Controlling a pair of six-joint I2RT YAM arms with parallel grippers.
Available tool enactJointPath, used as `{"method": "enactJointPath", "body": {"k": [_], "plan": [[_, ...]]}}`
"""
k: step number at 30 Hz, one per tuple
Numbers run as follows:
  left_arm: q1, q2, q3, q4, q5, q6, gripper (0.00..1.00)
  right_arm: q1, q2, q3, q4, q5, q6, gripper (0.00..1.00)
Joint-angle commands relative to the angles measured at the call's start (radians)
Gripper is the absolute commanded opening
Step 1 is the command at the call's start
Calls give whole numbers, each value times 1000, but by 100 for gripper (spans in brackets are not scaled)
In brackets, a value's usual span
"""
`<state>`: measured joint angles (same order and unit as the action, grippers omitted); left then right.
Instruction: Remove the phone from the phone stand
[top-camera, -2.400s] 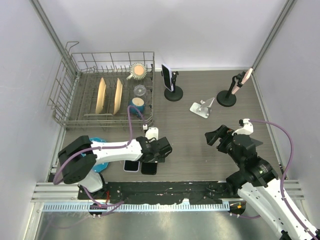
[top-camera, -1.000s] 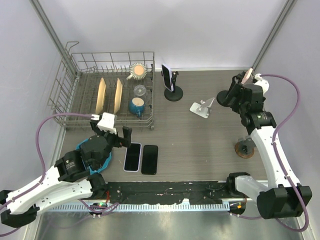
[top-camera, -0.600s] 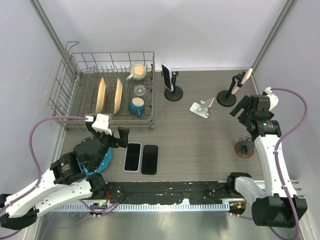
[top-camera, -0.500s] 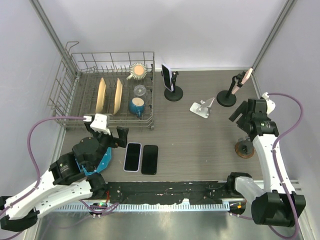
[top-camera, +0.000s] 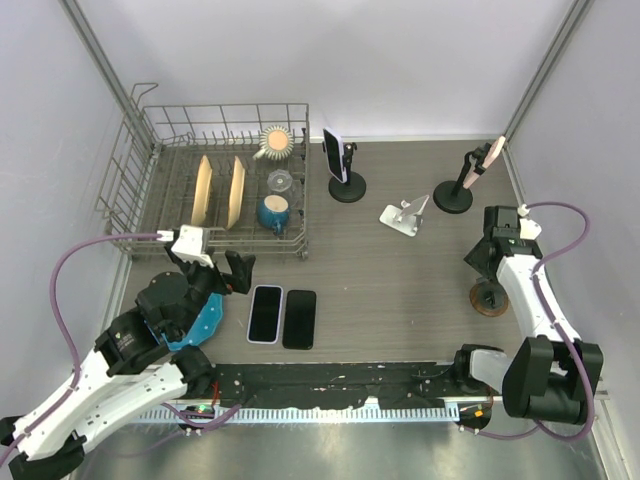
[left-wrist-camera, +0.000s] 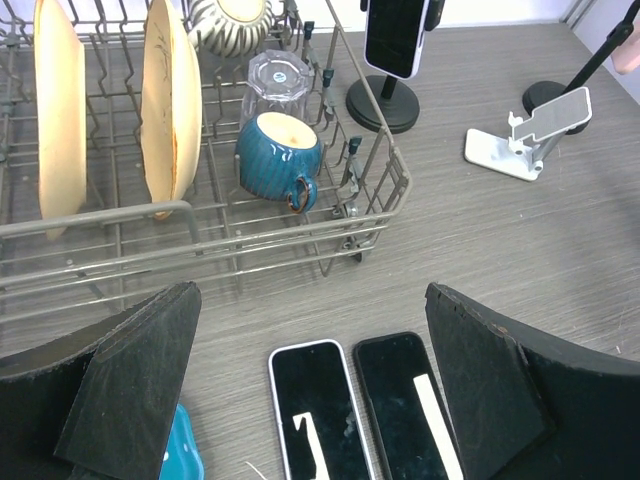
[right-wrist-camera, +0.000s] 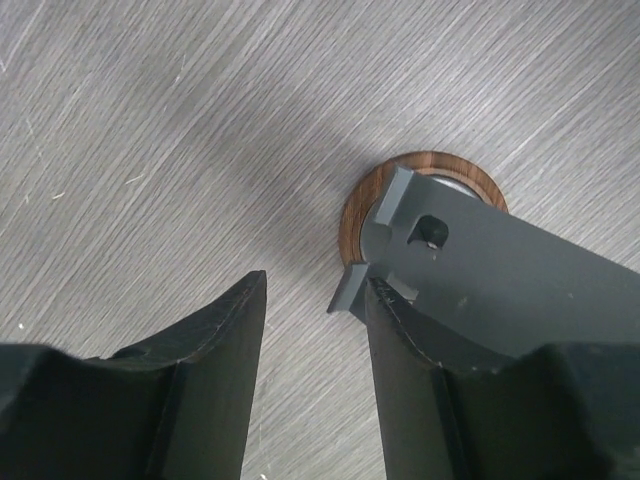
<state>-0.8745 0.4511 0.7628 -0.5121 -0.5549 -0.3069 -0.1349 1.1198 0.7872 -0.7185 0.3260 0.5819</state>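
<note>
Overhead view of a grey table. At the left, a dish rack (left-wrist-camera: 100, 217) holds plates and a mug. In front of it the left claw (left-wrist-camera: 310, 300) hangs wide open and empty above two flat phones (top-camera: 264, 313) (most likely ones already taken off). At rear centre a black phone (top-camera: 331, 153) stands in its black stand (top-camera: 347, 187), well apart from both claws. Further right a pink phone (top-camera: 491, 152) sits clipped on a tall stand (top-camera: 452, 197), so the job looks unfinished. The right claw (right-wrist-camera: 312, 290), jaws partly apart and holding nothing, points down just beside an empty wood-based stand (right-wrist-camera: 480, 270). The pink phone is near, behind it.
</note>
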Motion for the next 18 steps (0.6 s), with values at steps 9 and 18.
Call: {"method": "enactJointPath", "body": {"k": [9, 18], "plan": [[60, 0, -11, 55, 107, -29, 100, -3, 87, -3, 85, 67, -8, 36], [63, 5, -13, 53, 112, -28, 100, -3, 94, -14, 76, 28, -24, 30]]}}
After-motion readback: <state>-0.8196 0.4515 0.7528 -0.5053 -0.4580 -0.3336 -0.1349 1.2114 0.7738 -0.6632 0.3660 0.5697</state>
